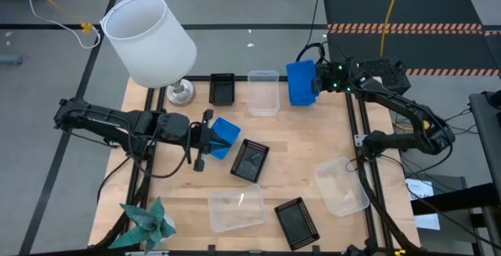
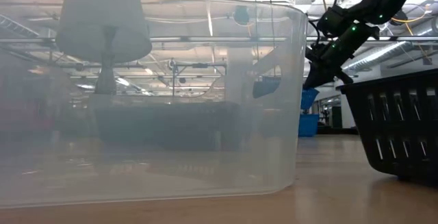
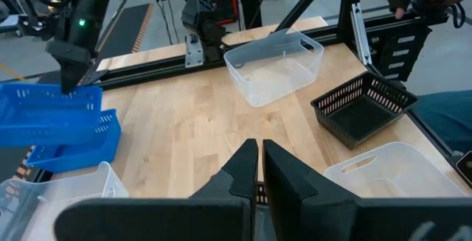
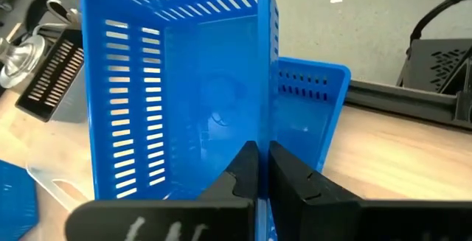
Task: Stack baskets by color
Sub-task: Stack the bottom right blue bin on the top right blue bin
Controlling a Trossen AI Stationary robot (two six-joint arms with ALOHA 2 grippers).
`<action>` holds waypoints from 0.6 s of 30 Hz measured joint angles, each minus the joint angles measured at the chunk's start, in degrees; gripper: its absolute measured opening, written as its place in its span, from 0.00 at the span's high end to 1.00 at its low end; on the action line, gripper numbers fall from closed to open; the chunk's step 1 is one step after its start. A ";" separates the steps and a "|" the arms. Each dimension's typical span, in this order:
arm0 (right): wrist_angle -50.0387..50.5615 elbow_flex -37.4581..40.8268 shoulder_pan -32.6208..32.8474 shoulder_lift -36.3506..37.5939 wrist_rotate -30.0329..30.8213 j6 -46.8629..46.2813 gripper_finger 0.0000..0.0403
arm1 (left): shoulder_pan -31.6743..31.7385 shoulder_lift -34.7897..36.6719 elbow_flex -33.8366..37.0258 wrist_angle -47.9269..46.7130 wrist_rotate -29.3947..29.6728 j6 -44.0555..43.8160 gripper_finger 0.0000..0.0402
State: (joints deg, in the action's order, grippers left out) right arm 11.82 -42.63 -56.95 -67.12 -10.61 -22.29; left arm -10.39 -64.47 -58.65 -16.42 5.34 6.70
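My right gripper (image 1: 317,80) is at the table's far right and is shut on a blue basket (image 4: 177,86). That basket hangs just above a second blue basket (image 4: 310,116) on the table. My left gripper (image 1: 210,137) is over the table's left middle, shut on nothing, well above a third blue basket (image 1: 225,136). This basket (image 2: 267,87) stands on the table. In the left wrist view it is hidden below the fingers (image 3: 243,167). My left gripper is above the third blue basket, coming about level from the table's left. It holds nothing. The third basket rests on the table. My right gripper pinches a side wall (image 4: 262,123) of its basket at the rim, one finger inside and one outside. The fingers slant down from the table's right. The basket hangs tilted, its lower part above the second blue basket (image 3: 74,141).
Black baskets lie at far left (image 1: 222,89), in the middle (image 1: 249,160) and at the near edge (image 1: 296,223). Clear baskets lie at far middle (image 1: 263,91), right (image 1: 342,185) and near middle (image 1: 235,209). A white lamp (image 1: 153,41) and a teal star (image 1: 145,223) stand at the left.
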 joint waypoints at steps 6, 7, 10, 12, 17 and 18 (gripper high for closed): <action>-0.04 0.02 0.00 -1.86 0.14 -0.54 0.98 | 0.00 0.00 0.00 0.02 0.01 -0.15 0.94; -0.26 0.02 0.00 -2.30 0.13 -0.88 0.98 | 0.00 0.00 0.00 0.01 0.01 -0.15 0.94; -0.40 0.02 0.00 -3.19 0.26 -1.10 0.98 | 0.00 0.00 0.00 0.00 0.02 -0.15 0.94; -0.44 0.02 -0.02 -3.40 1.54 -1.78 0.98 | 0.00 0.00 0.00 0.00 0.01 -0.15 0.94; -0.27 0.02 -0.04 -3.42 2.72 -2.67 0.97 | -0.02 0.00 0.00 0.00 0.02 -0.76 0.94; -0.01 0.02 -0.04 -3.42 3.06 -2.76 0.97 | -0.02 0.00 0.00 0.02 0.02 -0.79 0.94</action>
State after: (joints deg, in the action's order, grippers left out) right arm 11.81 -42.61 -56.99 -70.54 -7.55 -25.05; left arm -10.41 -64.47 -58.65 -16.40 5.37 5.91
